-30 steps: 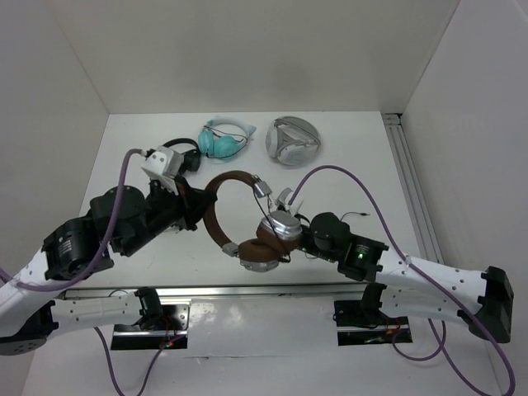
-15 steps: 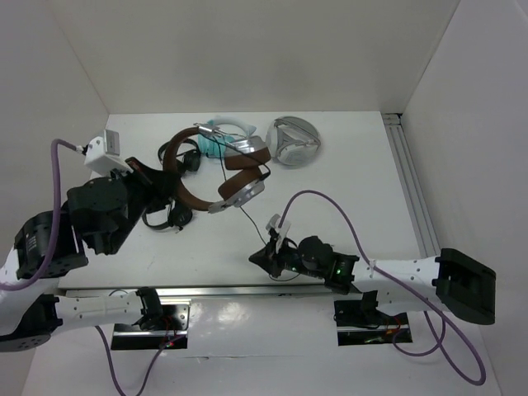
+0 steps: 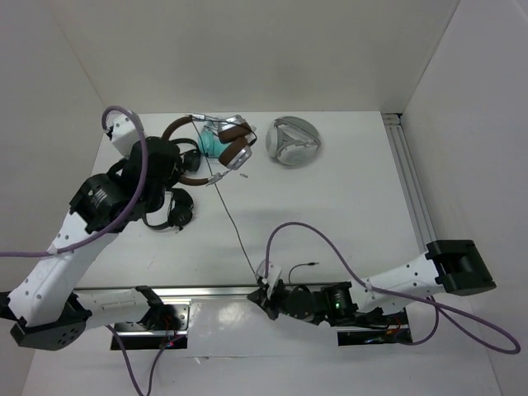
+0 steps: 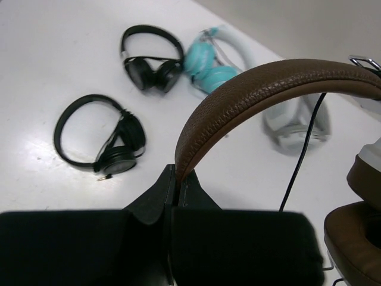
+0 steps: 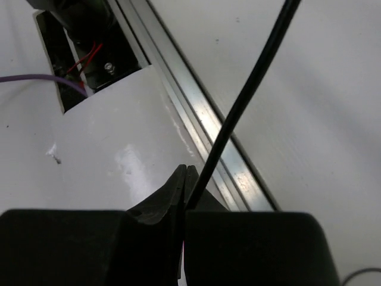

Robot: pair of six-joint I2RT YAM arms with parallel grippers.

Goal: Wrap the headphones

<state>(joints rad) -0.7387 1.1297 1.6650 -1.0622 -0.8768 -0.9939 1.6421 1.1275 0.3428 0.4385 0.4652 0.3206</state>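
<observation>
The left claw (image 4: 177,189) is clenched on the brown headband (image 4: 250,89), lifting the headphones (image 3: 235,142) at the far left; the right claw (image 5: 186,179) pinches the cable (image 5: 249,89) at the tabletop's (image 3: 346,198) near edge, probably to pull it straight for wrapping.

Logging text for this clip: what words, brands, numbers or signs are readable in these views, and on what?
No readable text in any view.
headphones: brown headband plain, no logo shows.
cable: plain black, no print.
black pairs, teal pair, grey pair: any marks are too small to read.
</observation>
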